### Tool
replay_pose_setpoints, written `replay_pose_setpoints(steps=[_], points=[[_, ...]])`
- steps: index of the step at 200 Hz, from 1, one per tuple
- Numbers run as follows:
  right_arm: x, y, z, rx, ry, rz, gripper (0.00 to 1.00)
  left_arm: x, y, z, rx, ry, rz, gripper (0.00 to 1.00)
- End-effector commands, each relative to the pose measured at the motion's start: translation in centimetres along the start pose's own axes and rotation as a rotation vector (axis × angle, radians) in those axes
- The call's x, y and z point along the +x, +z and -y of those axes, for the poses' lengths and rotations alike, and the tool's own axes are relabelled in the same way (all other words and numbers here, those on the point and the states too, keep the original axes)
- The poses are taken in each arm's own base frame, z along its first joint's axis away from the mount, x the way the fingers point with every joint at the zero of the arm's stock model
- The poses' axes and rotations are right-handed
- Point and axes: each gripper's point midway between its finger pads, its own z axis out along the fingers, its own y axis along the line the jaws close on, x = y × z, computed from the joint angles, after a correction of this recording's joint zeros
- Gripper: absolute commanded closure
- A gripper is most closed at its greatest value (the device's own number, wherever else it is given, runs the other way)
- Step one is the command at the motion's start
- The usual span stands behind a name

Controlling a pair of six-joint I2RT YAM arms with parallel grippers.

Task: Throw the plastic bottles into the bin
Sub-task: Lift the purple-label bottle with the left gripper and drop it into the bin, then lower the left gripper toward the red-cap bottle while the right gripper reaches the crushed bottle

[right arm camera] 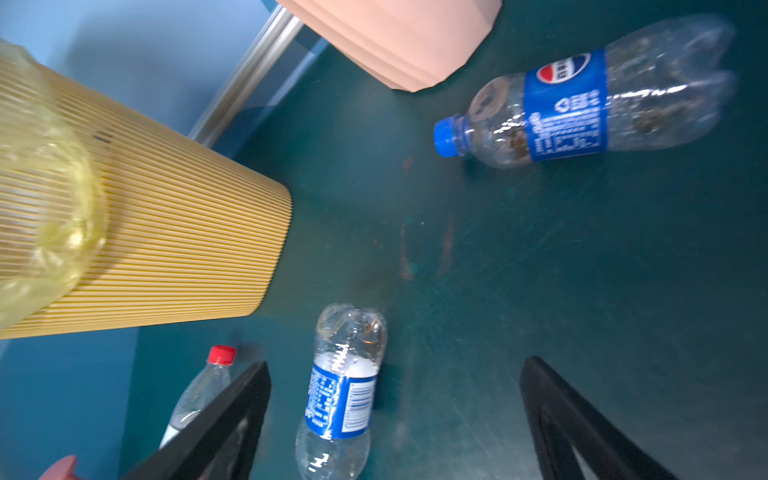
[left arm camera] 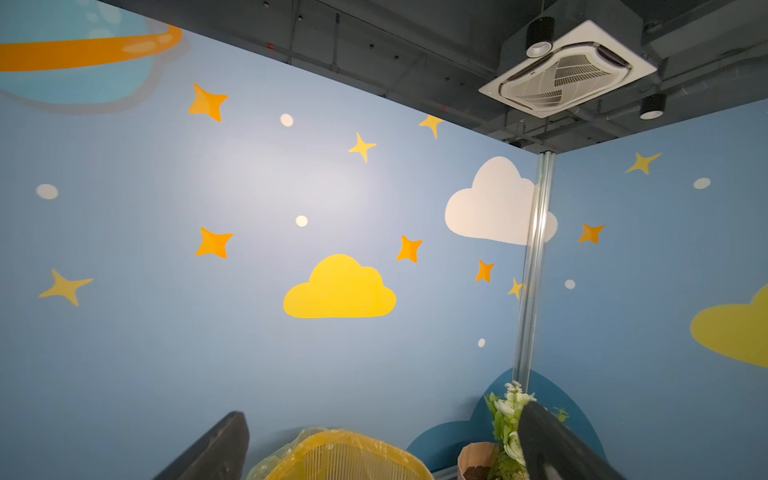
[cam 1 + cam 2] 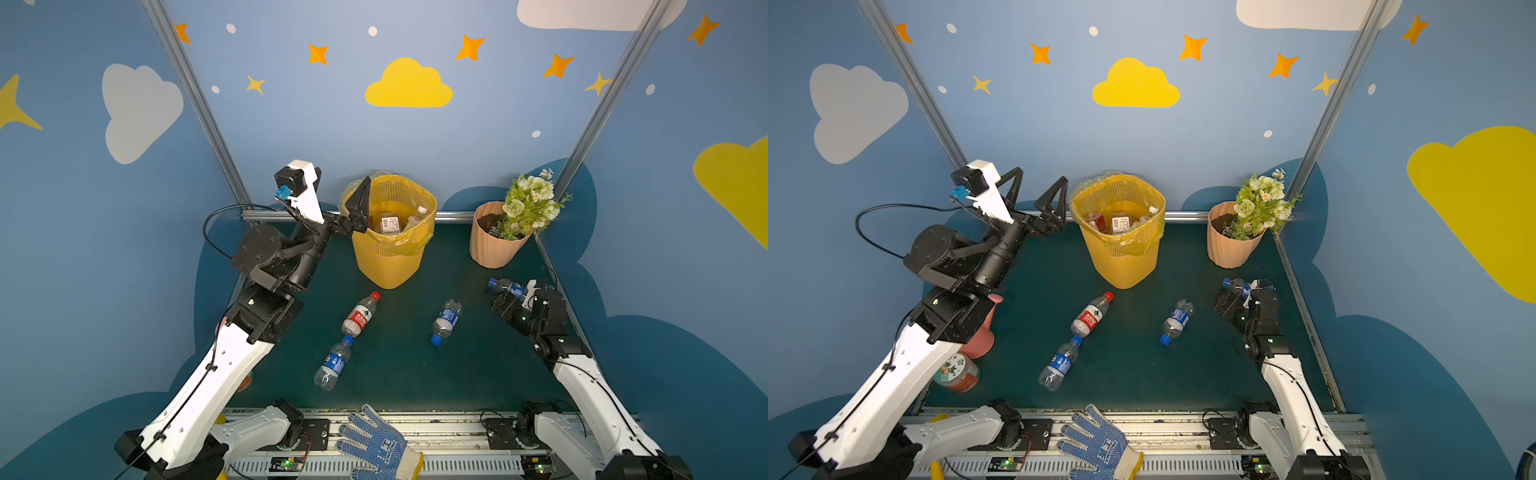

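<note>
Mostly, you lose things behind the arms. Your left gripper (image 3: 1042, 175) hangs raised just beside the left rim of the yellow bin (image 3: 1121, 266), jaws spread wide and empty. That shows plainly in a top view, but in a top view one finger (image 3: 360, 203) overlaps the bin's mouth and its partner is nearly hidden by the wrist camera mount. The left wrist view cuts both fingers off at the frame edge, with the bagged rim, the flower pot and wall between them.

Inside the bin you can make out a barcoded bottle (image 3: 390, 224) and a white-capped bottle (image 3: 420, 212). A red-labelled bottle (image 3: 1096, 220) shows only in a top view where the finger does not cover it. You cannot tell how many lie beneath.

Your right gripper (image 1: 395, 362) has its jaws spread wide on nothing in the right wrist view. There the Pepsi bottle (image 1: 582, 104) lies blurred on the green table (image 1: 540, 270) ahead of the fingertips, near the peach flower pot (image 1: 395, 41). In both top views the gripper overlaps that bottle, so contact is unclear there.

In front of the bin lie a red-capped bottle (image 3: 360, 314), a blue-capped bottle (image 3: 332, 365) with its cap just beside that one's base, and a second blue-capped bottle (image 3: 445, 321) further right. The pink watering can (image 3: 984, 332) and a lidded jar (image 3: 957, 372) show in a top view. In a top view the left arm (image 3: 232, 365) hides the can and most of the jar.
</note>
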Motion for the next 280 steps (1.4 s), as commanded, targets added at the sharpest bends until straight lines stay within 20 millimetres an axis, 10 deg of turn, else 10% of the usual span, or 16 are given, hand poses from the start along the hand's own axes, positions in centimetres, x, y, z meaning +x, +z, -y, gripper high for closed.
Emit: replay_pose_setpoints(steps=[1,74,156,280], points=[[-2.2,-0.6,1.1,0.107,-0.021,0.037,0.07,8.0,-0.1,-2.0,-0.098,0.054,-0.201,0.00],[-2.7,1.2,1.3,0.112,0.034,-0.054,0.07,18.8,-6.0,-5.1,-0.229,-0.034,-0.468,0.00],[4.1,5.1,-2.6,0.045,-0.009,-0.331,0.09,28.3,-11.8,-9.2,-0.451,-0.108,-0.723,0.00],[11.7,8.1,-5.8,0.075,-0.139,-0.594,0.11,34.0,-16.9,-11.7,-0.585,-0.172,-0.872,0.00]])
